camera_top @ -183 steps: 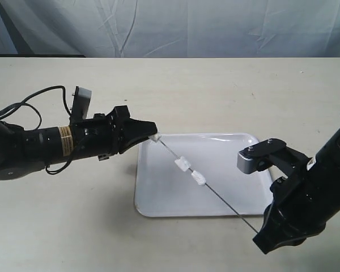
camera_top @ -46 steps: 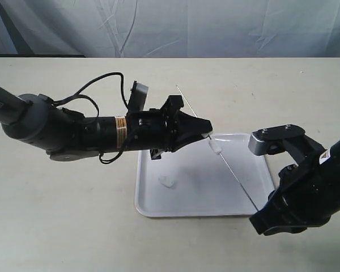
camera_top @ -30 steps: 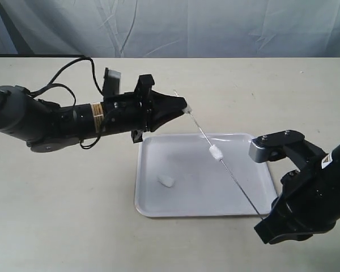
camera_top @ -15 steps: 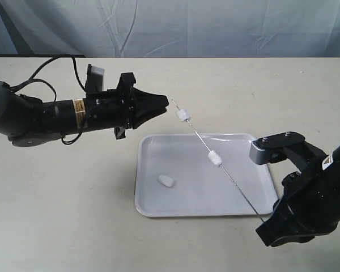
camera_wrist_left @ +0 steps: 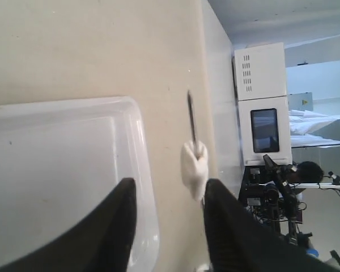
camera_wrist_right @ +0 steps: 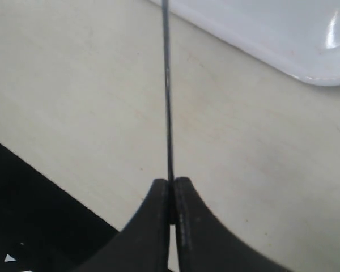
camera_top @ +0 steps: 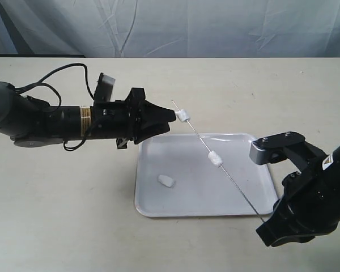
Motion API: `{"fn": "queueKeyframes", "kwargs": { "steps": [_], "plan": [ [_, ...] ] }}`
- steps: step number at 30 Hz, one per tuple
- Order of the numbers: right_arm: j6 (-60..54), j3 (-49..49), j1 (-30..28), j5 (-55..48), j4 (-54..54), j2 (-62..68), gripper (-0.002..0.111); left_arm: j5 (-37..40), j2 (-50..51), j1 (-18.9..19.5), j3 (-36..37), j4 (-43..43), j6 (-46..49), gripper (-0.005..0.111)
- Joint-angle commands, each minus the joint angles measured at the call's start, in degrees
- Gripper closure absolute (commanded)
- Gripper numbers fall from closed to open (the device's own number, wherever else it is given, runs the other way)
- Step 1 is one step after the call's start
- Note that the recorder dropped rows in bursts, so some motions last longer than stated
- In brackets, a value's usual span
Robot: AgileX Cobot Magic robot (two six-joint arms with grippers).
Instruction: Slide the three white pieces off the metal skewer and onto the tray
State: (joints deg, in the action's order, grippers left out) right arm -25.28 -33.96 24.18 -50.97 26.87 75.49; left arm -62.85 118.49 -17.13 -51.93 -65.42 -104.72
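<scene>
Left claw (camera_wrist_left: 169,190) agape just beside the end white piece (camera_wrist_left: 192,164); right claw (camera_wrist_right: 171,186) tight on the metal skewer (camera_wrist_right: 168,85).

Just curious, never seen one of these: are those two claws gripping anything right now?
Left gripper: open, holding nothing.
Right gripper: closed on the metal skewer.

The metal skewer (camera_top: 232,180) slants over the tray (camera_top: 153,199) from the right gripper (camera_wrist_right: 171,195), off the tray's near right corner, to the left gripper (camera_top: 170,115) beyond its far edge, barring a straight pass across the middle. Left of that line the tray is bare but for one loose white piece (camera_top: 166,181). The right arm (camera_top: 317,192) crowds the desk (camera_top: 68,204) by the tray's right edge, while the desk at left front lies free.
</scene>
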Motion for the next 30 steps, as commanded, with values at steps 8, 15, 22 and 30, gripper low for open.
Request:
{"fn": "queueKeyframes", "kwargs": {
  "steps": [8,15,22,30],
  "plan": [
    [-0.2,0.0,-0.2,0.3,0.2,-0.3,0.109,-3.7,0.2,-1.9,-0.2,3.2,-0.2,0.067],
    [-0.4,0.0,-0.2,0.5,0.4,-0.3,0.109,-1.6,0.2,-4.1,-0.2,7.6,0.4,0.067],
    [-0.6,0.0,-0.2,0.3,0.8,-0.3,0.109,0.4,0.2,-4.1,-0.2,7.6,0.4,0.067],
    [-0.6,0.0,-0.2,0.3,0.7,-0.3,0.109,1.6,0.2,-5.2,-0.2,9.7,0.4,0.067]
  ]
}}
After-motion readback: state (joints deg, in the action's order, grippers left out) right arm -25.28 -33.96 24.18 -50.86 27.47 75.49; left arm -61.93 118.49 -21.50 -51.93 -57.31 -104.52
